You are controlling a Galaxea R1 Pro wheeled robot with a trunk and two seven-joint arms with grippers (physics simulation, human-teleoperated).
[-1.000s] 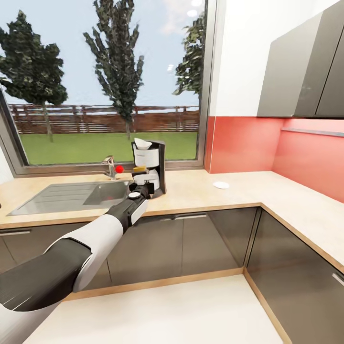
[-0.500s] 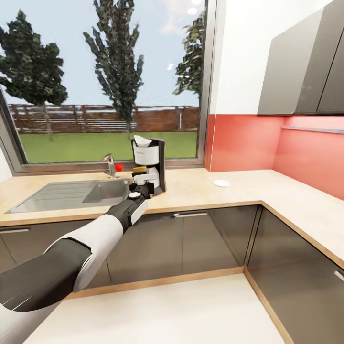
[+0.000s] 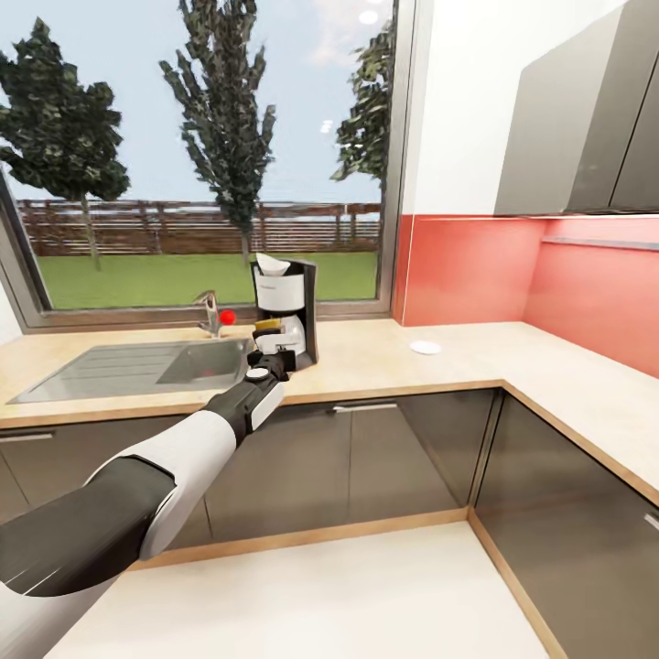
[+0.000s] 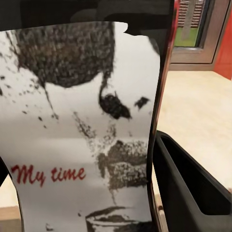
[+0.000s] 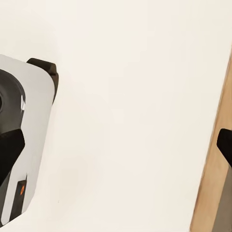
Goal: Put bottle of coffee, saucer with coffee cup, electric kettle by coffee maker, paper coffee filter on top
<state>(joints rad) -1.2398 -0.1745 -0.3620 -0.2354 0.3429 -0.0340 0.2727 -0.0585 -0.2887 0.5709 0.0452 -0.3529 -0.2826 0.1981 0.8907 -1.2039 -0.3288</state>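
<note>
On the kitchen countertop, near its front edge, the coffee maker carries the paper coffee filter; the saucer lies toward the corner. Left gripper clamps the bottle of coffee before the machine. Left wrist: bottle label up close. Right wrist: fingertip over pale floor, grip state unclear.
</note>
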